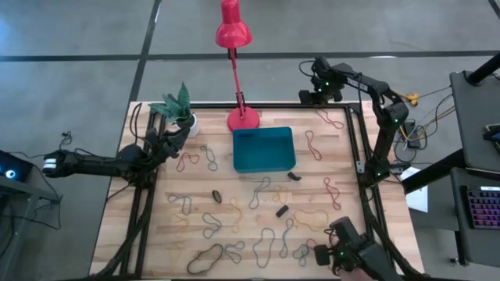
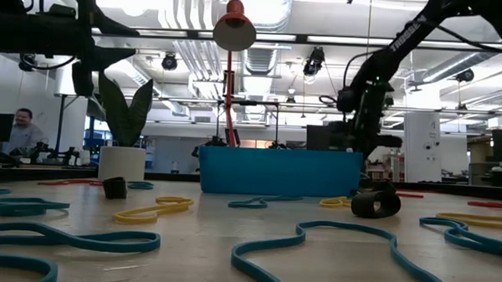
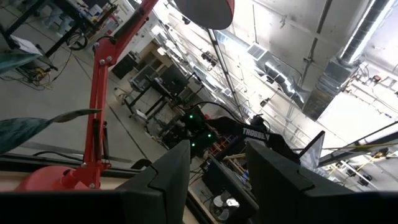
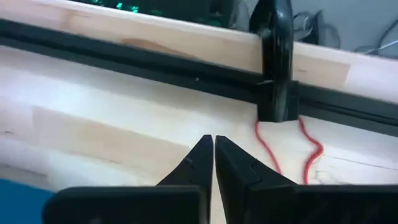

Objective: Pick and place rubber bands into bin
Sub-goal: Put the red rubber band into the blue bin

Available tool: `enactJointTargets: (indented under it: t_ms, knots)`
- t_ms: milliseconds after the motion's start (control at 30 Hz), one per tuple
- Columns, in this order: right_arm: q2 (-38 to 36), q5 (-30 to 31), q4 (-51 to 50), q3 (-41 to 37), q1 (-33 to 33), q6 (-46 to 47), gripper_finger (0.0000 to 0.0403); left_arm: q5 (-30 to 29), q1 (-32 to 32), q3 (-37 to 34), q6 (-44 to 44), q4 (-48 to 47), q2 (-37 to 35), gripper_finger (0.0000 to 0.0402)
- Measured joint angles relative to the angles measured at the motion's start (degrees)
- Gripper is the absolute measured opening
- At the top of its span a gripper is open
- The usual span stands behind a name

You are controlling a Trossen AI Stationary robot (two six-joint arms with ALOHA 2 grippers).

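Several rubber bands in mixed colours lie loose on the wooden table, mostly toward the near half (image 1: 258, 234), stretching flat across the low view (image 2: 314, 239). The teal bin (image 1: 264, 148) sits at the table's middle, toward the far side (image 2: 279, 171). My left gripper (image 1: 176, 134) hangs open near the plant at the far left, tilted up toward the room (image 3: 217, 171). My right gripper (image 1: 316, 95) is shut above the far right part of the table (image 4: 211, 146), close to a red rubber band (image 4: 308, 155) that lies by the black rail.
A red lamp stands with its base (image 1: 242, 119) just beyond the bin. A potted plant (image 1: 181, 109) stands at the far left. Small black pieces (image 1: 216, 195) (image 1: 293, 176) lie among the bands. A black frame (image 1: 355, 133) rims the table. A dark device (image 1: 348, 250) sits at the near right corner.
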Motion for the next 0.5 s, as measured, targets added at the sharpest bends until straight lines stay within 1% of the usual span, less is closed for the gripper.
enactJointTargets:
  t_ms: [100, 167, 300, 500]
  knots:
    - [-0.47, 7.05, -2.54, -0.09, 0.51, 0.00, 0.0009, 0.15, 0.00, 0.00, 0.02, -0.11, -0.02, 0.0141]
    - [-0.57, 9.17, -5.08, -0.12, 0.21, 0.13, 0.0011, 0.36, 0.00, 0.00, 0.00, -0.13, -0.04, 0.0141]
    - [0.83, 11.03, -9.07, -1.04, -0.46, 0.18, 0.0036, 0.60, 0.00, 0.00, 0.00, -0.32, 0.00, 0.0141]
    - [2.36, 11.87, -7.44, -2.36, -1.77, 1.44, 0.0102, 0.63, 0.00, 0.00, -0.10, -0.28, -0.11, 0.0141]
